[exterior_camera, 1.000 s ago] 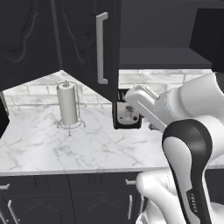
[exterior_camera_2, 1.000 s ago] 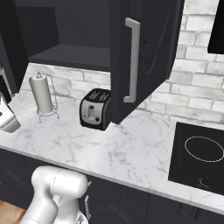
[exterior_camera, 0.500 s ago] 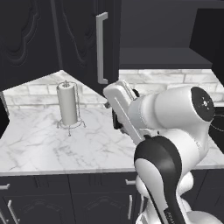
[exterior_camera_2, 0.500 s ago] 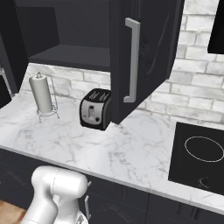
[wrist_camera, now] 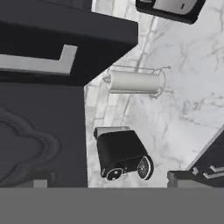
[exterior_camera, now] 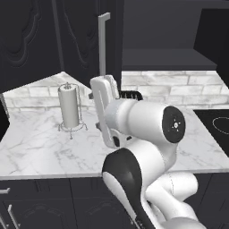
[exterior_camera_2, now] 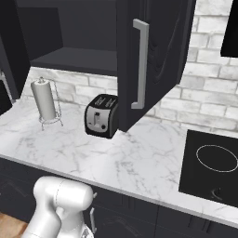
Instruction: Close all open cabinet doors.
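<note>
The wide-open, empty tool [wrist_camera: 109, 181] sits apart from the open cabinet door [wrist_camera: 52, 48] ahead.

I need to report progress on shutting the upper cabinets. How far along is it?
Nothing looks done: both cabinet doors with silver handles stand wide open over the toaster, shelf exposed. In hand: the arm is raised over the counter, its open tool touching nothing. Left: pushing both doors shut.
</note>
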